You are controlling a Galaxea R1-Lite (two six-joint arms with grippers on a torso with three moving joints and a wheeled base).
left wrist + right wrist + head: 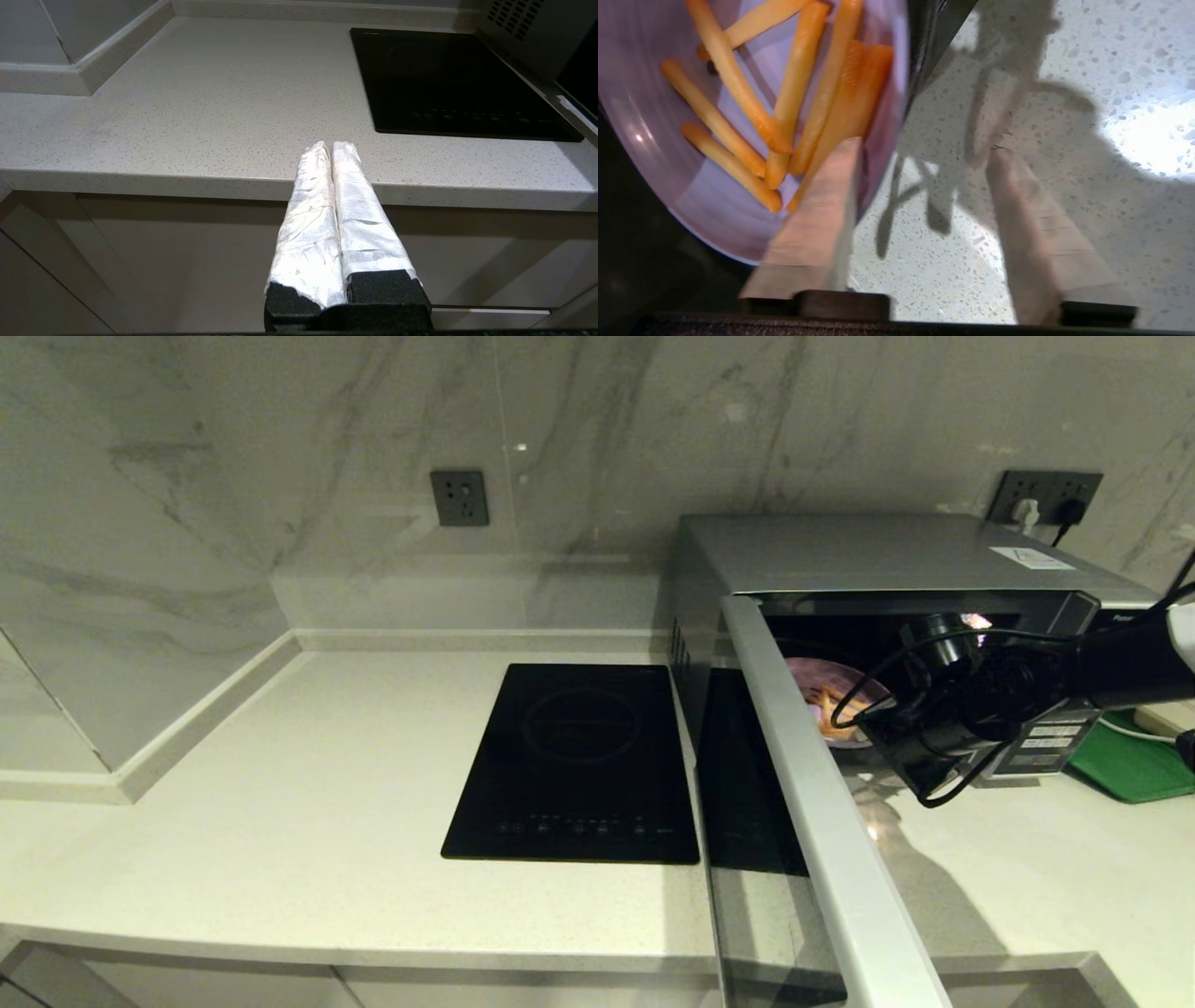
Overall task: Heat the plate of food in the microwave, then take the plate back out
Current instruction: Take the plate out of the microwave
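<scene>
The microwave (878, 555) stands at the back right of the counter with its door (822, 803) swung wide open towards me. The pale lilac plate of food (814, 683) sits at the front of the dark cavity, with orange-yellow fries (798, 84) lying across it. My right arm (990, 695) reaches in from the right, and the right gripper (924, 147) is open at the plate's (654, 140) near rim. One finger (822, 219) lies over the rim; the other (1036, 233) is over the speckled counter. My left gripper (331, 144) is shut and empty above the counter's front edge.
A flat black induction hob (574, 761) lies left of the microwave. The open door juts out past the counter's front edge. A green tray (1134, 761) lies at the far right beside the button panel (1050, 742). Wall sockets (459, 497) sit behind.
</scene>
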